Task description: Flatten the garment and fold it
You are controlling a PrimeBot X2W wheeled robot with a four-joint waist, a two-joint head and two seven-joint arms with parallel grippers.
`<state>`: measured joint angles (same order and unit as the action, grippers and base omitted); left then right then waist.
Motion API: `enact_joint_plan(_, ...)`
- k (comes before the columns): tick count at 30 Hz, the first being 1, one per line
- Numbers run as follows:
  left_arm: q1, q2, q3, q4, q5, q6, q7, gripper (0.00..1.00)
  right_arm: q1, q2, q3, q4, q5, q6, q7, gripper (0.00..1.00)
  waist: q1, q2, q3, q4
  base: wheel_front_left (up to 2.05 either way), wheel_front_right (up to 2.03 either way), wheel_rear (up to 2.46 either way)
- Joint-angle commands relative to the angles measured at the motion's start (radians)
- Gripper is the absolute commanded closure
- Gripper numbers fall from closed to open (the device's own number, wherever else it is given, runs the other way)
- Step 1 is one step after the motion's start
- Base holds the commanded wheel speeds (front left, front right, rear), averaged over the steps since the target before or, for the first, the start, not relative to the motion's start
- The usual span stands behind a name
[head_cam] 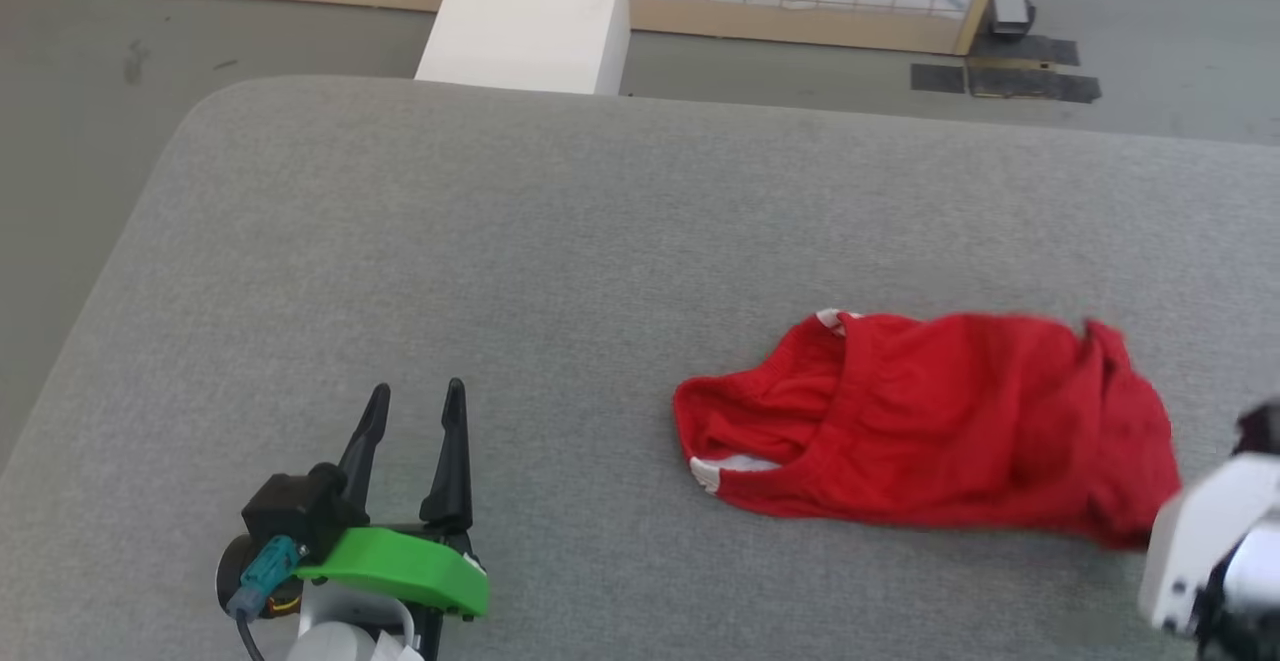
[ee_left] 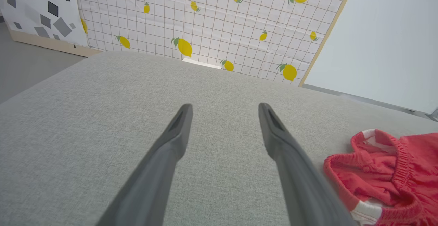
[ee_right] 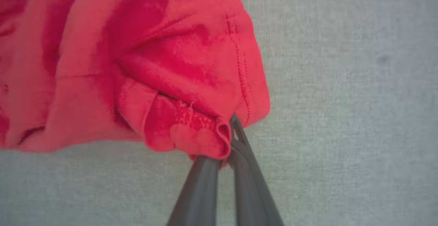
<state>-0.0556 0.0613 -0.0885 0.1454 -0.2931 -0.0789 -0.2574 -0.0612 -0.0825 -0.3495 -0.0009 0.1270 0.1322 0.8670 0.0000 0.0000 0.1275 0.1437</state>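
Right fingers [ee_right: 248, 164] clamp the red shorts' [head_cam: 950, 421] stitched edge; left fingers [head_cam: 450, 451], spread apart, point forward low over the bench [head_cam: 500, 241].

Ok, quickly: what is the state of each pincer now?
Left pincer: open, holding nothing.
Right pincer: shut on an edge fold of the red shorts.
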Motion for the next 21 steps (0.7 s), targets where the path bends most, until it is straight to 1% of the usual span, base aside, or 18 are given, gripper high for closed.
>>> enact_joint_plan(1, 0.004, -0.004, -0.002, 0.004, 0.000, -0.005, -0.004, 0.00, 0.016, 0.013, -0.007, 0.002, 0.001, -0.002, -0.007, 1.00, 0.0000, 0.0000, -0.007, -0.012, 0.00, 0.00, 0.00)
enact_joint_plan(2, 0.005, -0.005, -0.002, 0.007, -0.001, -0.006, -0.004, 0.00, 0.025, 0.019, -0.011, 0.005, 0.005, -0.002, -0.020, 1.00, 0.0000, 0.0000, -0.008, -0.018, 0.00, 0.00, 0.00)
enact_joint_plan(3, 0.006, -0.005, -0.002, 0.010, -0.002, -0.007, -0.004, 0.00, 0.028, 0.023, -0.011, 0.005, 0.011, -0.002, -0.035, 0.58, 0.0000, 0.0000, -0.008, -0.021, 0.00, 0.00, 0.00)
enact_joint_plan(4, 0.007, -0.005, -0.002, 0.013, -0.001, -0.007, -0.004, 0.00, 0.026, 0.027, -0.013, 0.002, 0.021, -0.002, -0.064, 0.00, 0.0000, 0.0000, -0.011, -0.026, 0.00, 0.00, 0.00)
enact_joint_plan(7, 0.010, -0.003, -0.003, 0.021, 0.002, -0.009, -0.004, 0.00, 0.003, 0.031, -0.045, -0.009, 0.089, -0.002, -0.153, 0.00, 0.0000, 0.0000, -0.021, -0.034, 0.00, 0.00, 0.00)
enact_joint_plan(10, 0.010, -0.002, -0.013, 0.033, 0.002, -0.012, -0.004, 0.00, -0.011, 0.032, -0.089, -0.010, 0.198, -0.002, -0.250, 0.00, 0.0000, 0.0000, -0.037, -0.041, 0.00, 0.00, 0.00)
enact_joint_plan(14, 0.008, -0.002, -0.037, 0.041, -0.010, -0.019, 0.021, 0.00, -0.005, 0.032, -0.143, -0.017, 0.256, -0.002, -0.339, 0.00, 0.0000, 0.0000, -0.055, -0.055, 0.00, 0.00, 0.00)
enact_joint_plan(17, -0.020, -0.002, -0.089, 0.041, -0.017, -0.032, 0.081, 0.00, -0.003, 0.032, -0.173, -0.025, 0.260, -0.002, -0.378, 0.00, 0.0000, 0.0000, -0.059, -0.071, 0.00, 0.00, 0.00)
enact_joint_plan(19, -0.063, 0.001, -0.152, 0.040, -0.024, -0.042, 0.147, 0.00, -0.003, 0.032, -0.179, -0.027, 0.256, -0.002, -0.388, 0.00, 0.0000, 0.0000, -0.057, -0.082, 0.00, 0.00, 0.00)
enact_joint_plan(21, -0.116, 0.004, -0.222, 0.045, -0.046, -0.048, 0.238, 0.00, -0.004, 0.032, -0.173, -0.025, 0.256, -0.002, -0.389, 0.00, 0.0000, 0.0000, -0.052, -0.096, 0.00, 0.00, 0.00)
